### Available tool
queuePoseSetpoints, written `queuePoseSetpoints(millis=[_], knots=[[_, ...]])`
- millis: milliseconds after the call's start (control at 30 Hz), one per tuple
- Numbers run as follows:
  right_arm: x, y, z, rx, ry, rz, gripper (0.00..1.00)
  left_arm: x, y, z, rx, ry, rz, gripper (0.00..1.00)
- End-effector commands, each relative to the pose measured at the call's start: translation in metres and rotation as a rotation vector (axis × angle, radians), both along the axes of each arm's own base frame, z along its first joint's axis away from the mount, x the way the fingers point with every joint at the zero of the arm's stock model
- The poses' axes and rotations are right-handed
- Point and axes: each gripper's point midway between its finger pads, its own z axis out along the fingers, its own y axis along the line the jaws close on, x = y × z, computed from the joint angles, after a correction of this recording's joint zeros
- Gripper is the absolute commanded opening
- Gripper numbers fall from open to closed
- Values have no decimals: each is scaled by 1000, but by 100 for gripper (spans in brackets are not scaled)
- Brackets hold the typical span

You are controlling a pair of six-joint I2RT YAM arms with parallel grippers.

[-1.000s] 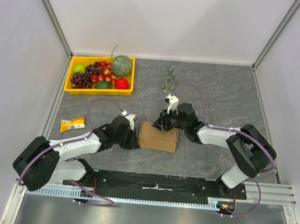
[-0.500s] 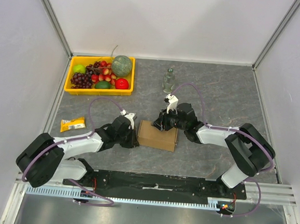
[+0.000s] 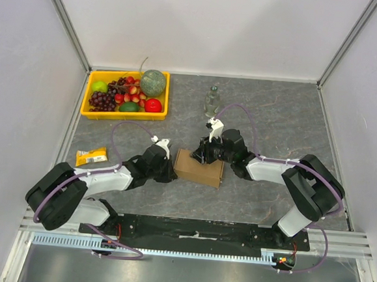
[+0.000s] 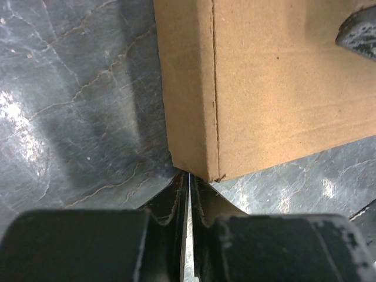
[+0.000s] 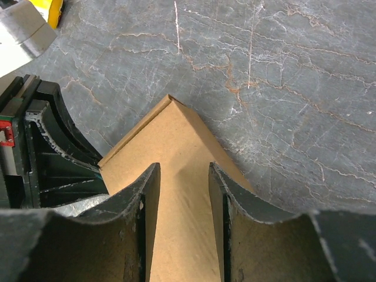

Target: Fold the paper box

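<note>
The paper box [image 3: 199, 168] is a flat brown cardboard mailer lying on the grey table between both arms. My left gripper [image 3: 171, 173] is shut, its tips right at the box's near-left corner [image 4: 202, 170] with nothing between them; in the left wrist view the left gripper [image 4: 189, 175] shows only a thin slit. My right gripper [image 3: 204, 156] is open and sits over the box's top at its far edge. In the right wrist view the right gripper [image 5: 183, 170] has bare cardboard of the box [image 5: 170, 126] between its fingers.
A yellow tray [image 3: 86, 99] of fruit stands at the back left. A clear bottle [image 3: 211, 101] stands behind the box. A yellow snack packet [image 3: 91, 155] lies behind the left arm. White walls close in the table on three sides.
My left gripper has slid forward along the box's left side and closed further. The box has shifted slightly away from the arms' bases. The right gripper has stayed on the box.
</note>
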Motion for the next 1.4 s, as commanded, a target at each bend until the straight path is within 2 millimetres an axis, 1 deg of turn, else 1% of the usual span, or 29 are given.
queuePoseSetpoints(millis=[0,100,167,267,333,367,433,533,600,667,733,767,833,900,967,1000,1033,1067,1100,1167,1267,1367], knots=[[-15,-2,-22,-61,64,31,45,10,13,-17,66,4,89,11],[-14,-3,-17,-57,52,26,45,0,13,-20,53,32,68,11],[-13,-3,-13,-54,42,21,45,-12,13,-21,27,54,46,11],[-10,-2,-3,-41,26,16,45,-27,17,-17,1,76,20,11],[-9,0,8,-23,9,15,46,-38,17,-13,-28,89,3,11],[-8,1,14,-12,-1,16,47,-47,19,-10,-37,103,-12,11],[-6,2,25,2,-19,11,47,-56,18,1,-83,105,-33,11],[-2,0,44,13,-54,-8,49,-66,13,24,-158,79,-76,11],[2,-6,52,3,-74,-40,51,-68,10,42,-213,42,-95,11],[9,-18,55,-38,-84,-112,53,-65,8,61,-257,-17,-99,11],[22,-39,50,-125,-81,-233,53,-60,9,68,-257,-48,-86,11],[30,-53,46,-178,-75,-303,53,-57,10,66,-247,-52,-76,11],[39,-77,36,-261,-63,-402,52,-53,9,60,-218,-39,-71,8],[47,-93,26,-323,-43,-449,50,-49,7,50,-191,-14,-67,4],[55,-99,22,-353,-40,-469,49,-42,7,41,-161,-5,-39,2],[52,-104,11,-395,-11,-467,49,-36,6,39,-157,-14,-23,2],[54,-107,8,-414,-6,-472,48,-33,3,38,-159,-17,-27,2],[54,-109,2,-438,5,-472,48,-31,-1,38,-162,-15,-39,2],[55,-110,0,-456,11,-472,47,-30,-7,42,-178,-17,-61,2],[55,-112,-11,-499,38,-467,46,-29,-20,48,-222,-20,-110,2],[50,-113,-25,-543,79,-440,44,-28,-32,50,-252,-20,-153,2],[38,-116,-37,-560,120,-414,42,-25,-37,41,-238,-3,-166,2]])
